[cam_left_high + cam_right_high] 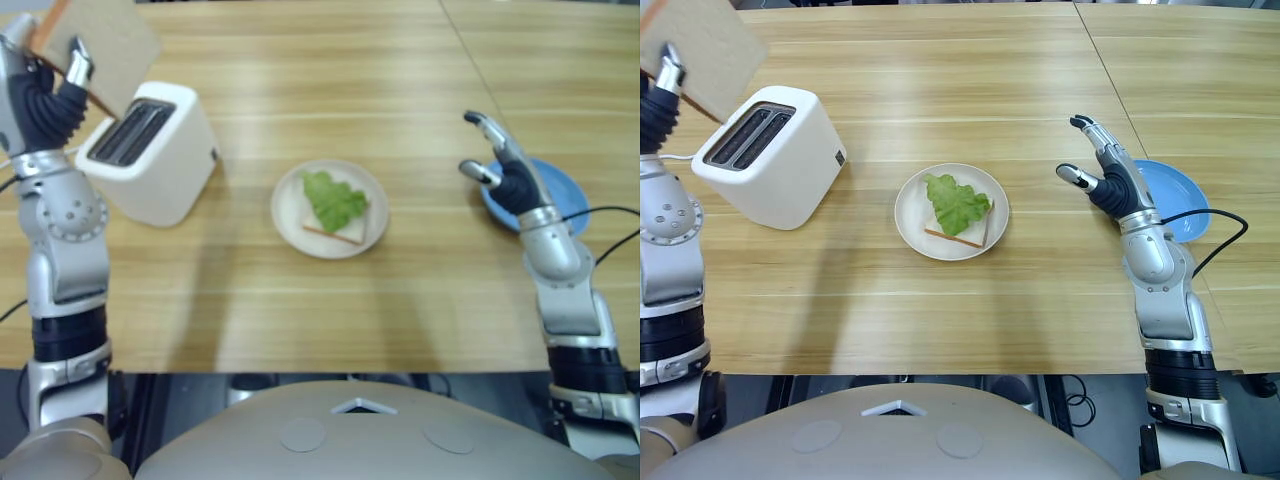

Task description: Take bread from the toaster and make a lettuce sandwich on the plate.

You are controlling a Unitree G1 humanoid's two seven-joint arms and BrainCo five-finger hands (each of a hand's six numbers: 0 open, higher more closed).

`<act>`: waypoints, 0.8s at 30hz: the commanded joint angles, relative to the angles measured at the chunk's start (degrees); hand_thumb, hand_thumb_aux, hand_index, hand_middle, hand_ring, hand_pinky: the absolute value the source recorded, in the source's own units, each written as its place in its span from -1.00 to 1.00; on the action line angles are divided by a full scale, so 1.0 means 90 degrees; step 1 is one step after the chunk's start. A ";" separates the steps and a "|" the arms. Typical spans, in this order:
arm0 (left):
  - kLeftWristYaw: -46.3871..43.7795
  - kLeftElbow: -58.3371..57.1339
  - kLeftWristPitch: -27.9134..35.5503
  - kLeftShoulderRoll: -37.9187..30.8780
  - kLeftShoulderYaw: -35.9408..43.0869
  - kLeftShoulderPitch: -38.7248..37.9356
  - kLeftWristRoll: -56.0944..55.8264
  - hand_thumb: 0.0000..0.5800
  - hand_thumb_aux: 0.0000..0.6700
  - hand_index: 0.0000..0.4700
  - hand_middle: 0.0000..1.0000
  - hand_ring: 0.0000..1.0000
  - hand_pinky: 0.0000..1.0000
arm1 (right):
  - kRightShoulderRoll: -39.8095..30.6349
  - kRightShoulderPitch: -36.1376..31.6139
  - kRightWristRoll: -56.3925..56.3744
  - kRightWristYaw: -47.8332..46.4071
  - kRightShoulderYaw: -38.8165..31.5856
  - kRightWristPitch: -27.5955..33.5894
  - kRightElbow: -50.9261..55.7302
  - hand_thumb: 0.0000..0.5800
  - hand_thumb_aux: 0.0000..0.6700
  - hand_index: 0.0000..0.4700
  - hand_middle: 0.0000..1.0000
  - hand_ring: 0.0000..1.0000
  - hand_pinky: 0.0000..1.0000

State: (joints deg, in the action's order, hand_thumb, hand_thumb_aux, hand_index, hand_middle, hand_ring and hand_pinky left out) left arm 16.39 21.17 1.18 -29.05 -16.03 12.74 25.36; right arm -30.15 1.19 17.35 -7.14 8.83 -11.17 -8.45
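Tan, brown-crusted bread slice (105, 42) in left robot hand (45, 100) above toaster (160, 165).

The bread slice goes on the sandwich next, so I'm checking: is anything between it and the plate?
Nothing visible. The left hand holds the bread slice above the toaster; only bare table lies between the toaster and the plate, and the lettuce there is uncovered.

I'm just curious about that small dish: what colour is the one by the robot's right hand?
Blue. The dish shows best in the right eye view.
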 commanded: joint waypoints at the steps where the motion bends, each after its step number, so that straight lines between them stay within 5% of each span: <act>1: -0.1078 -0.0174 -0.0139 0.0506 0.0662 0.0184 -0.1262 1.00 1.00 0.96 1.00 1.00 1.00 | 0.0054 -0.0013 0.0025 0.0041 -0.0073 -0.0083 0.0183 -1.00 -1.00 -1.00 -1.00 -1.00 -1.00; 6: -0.2730 -0.1483 0.0113 0.1573 0.1718 0.0301 -0.2779 1.00 1.00 0.96 1.00 1.00 1.00 | 0.0126 -0.0032 0.0023 0.0043 -0.0127 -0.0111 0.0248 -1.00 -1.00 -1.00 -1.00 -1.00 -1.00; 11: -0.3081 -0.3084 0.0228 0.2435 0.2139 0.0306 -0.3082 1.00 1.00 0.96 1.00 1.00 1.00 | 0.0188 -0.0088 0.0071 0.0073 -0.0230 -0.0169 0.0400 -1.00 -1.00 -1.00 -1.00 -1.00 -1.00; 24: -0.3507 -0.5756 -0.0188 0.2766 0.2677 0.1333 -0.2650 1.00 1.00 0.96 1.00 1.00 1.00 | 0.0259 -0.0158 0.0198 0.0169 -0.0458 -0.0207 0.0619 -1.00 -1.00 -1.00 -1.00 -1.00 -1.00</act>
State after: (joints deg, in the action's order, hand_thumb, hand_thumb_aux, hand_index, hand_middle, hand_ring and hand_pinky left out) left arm -14.99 -27.26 0.18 -3.88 7.82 23.63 0.25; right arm -27.94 -0.24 18.53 -5.75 4.98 -13.08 -3.14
